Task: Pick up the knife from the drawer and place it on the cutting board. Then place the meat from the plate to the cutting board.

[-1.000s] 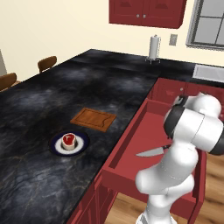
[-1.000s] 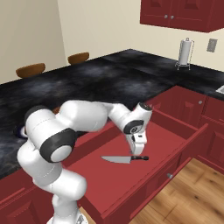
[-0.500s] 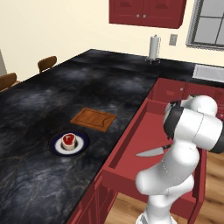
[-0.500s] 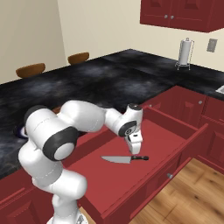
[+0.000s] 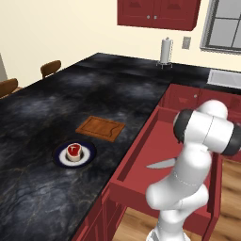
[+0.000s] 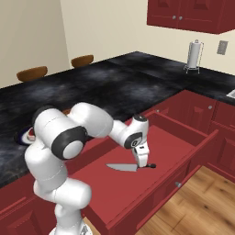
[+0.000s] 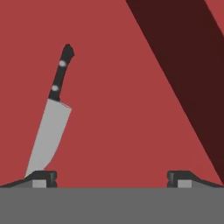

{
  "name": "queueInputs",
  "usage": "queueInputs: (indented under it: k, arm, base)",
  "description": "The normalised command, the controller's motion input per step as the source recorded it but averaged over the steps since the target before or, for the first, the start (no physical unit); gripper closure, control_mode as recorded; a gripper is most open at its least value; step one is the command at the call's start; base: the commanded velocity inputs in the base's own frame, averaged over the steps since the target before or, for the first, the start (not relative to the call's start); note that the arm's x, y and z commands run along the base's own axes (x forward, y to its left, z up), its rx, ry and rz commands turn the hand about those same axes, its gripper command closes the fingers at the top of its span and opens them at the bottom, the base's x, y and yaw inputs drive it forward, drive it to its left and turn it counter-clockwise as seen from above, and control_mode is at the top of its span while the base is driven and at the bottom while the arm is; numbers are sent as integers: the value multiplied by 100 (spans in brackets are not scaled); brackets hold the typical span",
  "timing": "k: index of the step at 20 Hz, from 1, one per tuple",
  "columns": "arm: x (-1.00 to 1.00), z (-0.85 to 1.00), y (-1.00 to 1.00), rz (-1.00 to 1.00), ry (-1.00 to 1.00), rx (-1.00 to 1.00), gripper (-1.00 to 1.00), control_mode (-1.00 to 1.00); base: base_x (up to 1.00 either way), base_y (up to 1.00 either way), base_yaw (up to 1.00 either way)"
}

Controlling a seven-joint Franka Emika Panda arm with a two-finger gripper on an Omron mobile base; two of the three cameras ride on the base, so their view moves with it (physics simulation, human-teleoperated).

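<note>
Red drawer (image 6: 183, 142) (one knife (image 6: 123, 167))

Even bright render, sharp, perhaps soft shadows

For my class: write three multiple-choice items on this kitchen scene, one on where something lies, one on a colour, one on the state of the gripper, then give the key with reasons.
1. Where does the knife lie?
A. in the drawer
B. on the cutting board
C. on the plate

2. What colour is the knife's handle?
A. red
B. black
C. white

3. How is the gripper?
A. shut on the knife
B. holding the meat
C. open above the knife

Key: 1 A, it rests flat on the drawer's red bottom. 2 B, the hand view shows a black handle. 3 C, the tips stand wide apart with nothing between them.
</note>
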Motion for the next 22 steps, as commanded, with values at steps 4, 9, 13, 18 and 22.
queueInputs:
  k: [4,9,13,18,22]
  arm:
    - [12,-26,-6,0,7,0,-100,-100]
    - [14,-25,0,0,0,0,-100,-100]
    - [8,-35,0,0,-1,5,-100,-100]
    - [13,-32,0,0,0,0,-100,-100]
    - [36,-25,0,0,1,0,-100,-100]
  base:
    - [0,0,0]
    - [0,0,0]
    - [0,0,0]
    - [0,0,0]
    - [0,0,0]
